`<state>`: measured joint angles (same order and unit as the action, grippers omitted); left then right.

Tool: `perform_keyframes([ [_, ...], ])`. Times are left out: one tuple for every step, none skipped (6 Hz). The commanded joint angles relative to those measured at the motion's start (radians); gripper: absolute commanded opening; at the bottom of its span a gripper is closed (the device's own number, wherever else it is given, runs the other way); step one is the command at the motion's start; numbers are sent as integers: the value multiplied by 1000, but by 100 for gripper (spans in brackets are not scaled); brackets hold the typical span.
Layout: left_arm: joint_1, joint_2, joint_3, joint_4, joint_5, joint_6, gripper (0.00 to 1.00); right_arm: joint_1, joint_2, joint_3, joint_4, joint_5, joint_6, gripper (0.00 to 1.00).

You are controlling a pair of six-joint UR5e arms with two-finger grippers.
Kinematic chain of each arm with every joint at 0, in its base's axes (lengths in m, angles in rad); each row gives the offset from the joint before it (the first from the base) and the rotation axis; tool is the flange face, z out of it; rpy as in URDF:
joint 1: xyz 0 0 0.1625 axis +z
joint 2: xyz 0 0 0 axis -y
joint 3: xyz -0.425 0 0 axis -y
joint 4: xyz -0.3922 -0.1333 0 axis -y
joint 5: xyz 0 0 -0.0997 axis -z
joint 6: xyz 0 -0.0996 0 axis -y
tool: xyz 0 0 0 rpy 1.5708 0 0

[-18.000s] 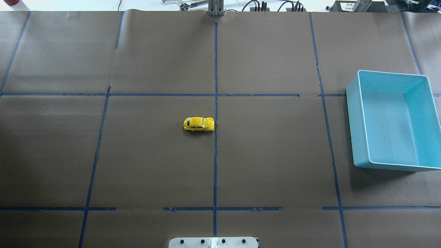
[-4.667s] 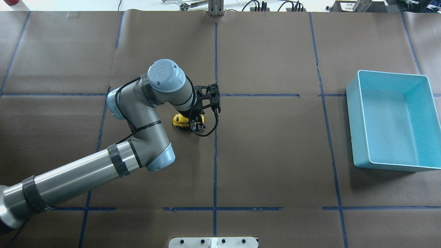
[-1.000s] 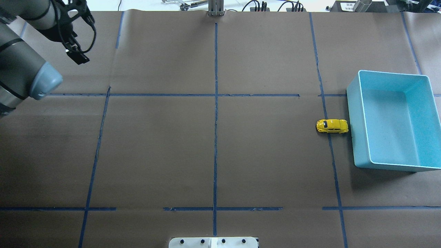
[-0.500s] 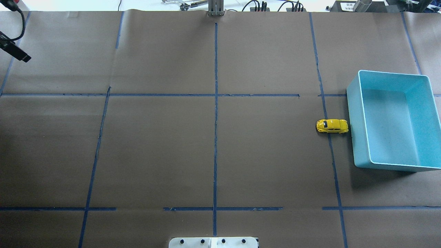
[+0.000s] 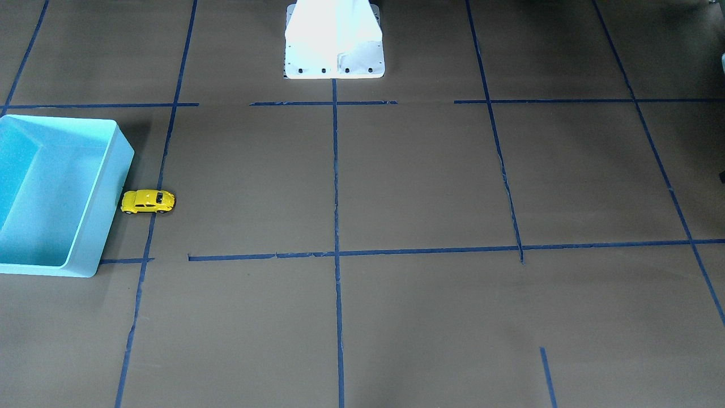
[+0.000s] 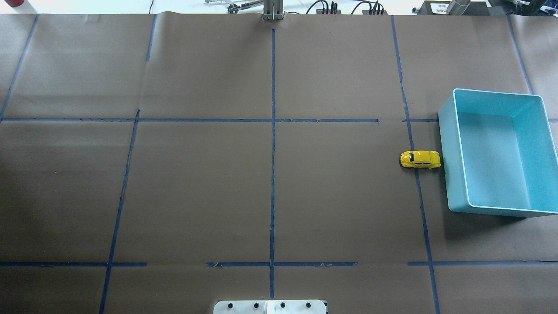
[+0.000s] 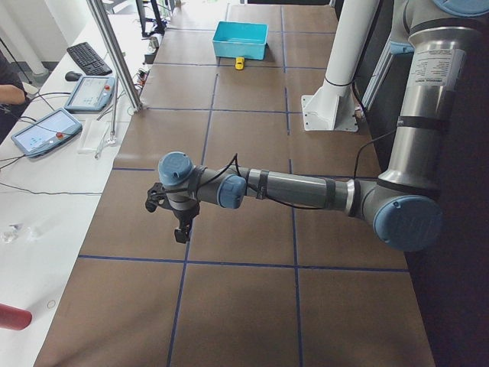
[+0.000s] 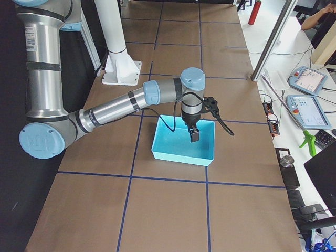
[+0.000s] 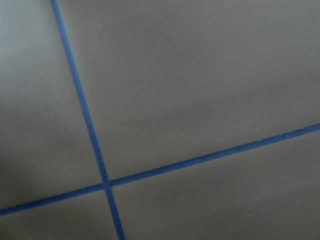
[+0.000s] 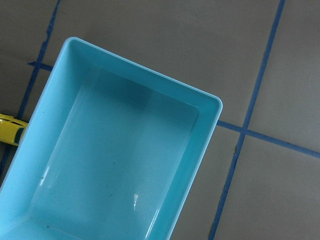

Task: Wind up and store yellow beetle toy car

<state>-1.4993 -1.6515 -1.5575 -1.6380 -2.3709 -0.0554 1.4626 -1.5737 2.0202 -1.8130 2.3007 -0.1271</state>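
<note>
1. While the right gripper (image 8: 194, 136) hung fingers-down, high by the turquoise bin (image 8: 181, 155), you could not tell from the side view whether its fingers were spread or pressed together.
2. Nearest beneath it, its wrist camera showed you the bin's floor and rim.
3. Just beyond the bin's wall, outside it, the yellow beetle toy car (image 6: 420, 159) stood on its wheels on the brown paper (image 6: 196, 196), one end right up against that wall.
4. Far off along the table, the left gripper (image 7: 181, 229) hovered over blue tape lines (image 9: 95, 145). You could not tell how its fingers stood either.
</note>
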Motion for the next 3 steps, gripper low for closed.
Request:
perform_keyframes([
  [-47, 18, 1, 123, -13, -3, 100, -80, 36, 51, 29, -59, -230, 100],
  [-47, 18, 1, 124, -10, -3, 100, -115, 82, 45, 31, -96, -405, 100],
  [-47, 13, 2, 122, -4, 0, 100, -184, 125, 40, 32, -96, -463, 100],
])
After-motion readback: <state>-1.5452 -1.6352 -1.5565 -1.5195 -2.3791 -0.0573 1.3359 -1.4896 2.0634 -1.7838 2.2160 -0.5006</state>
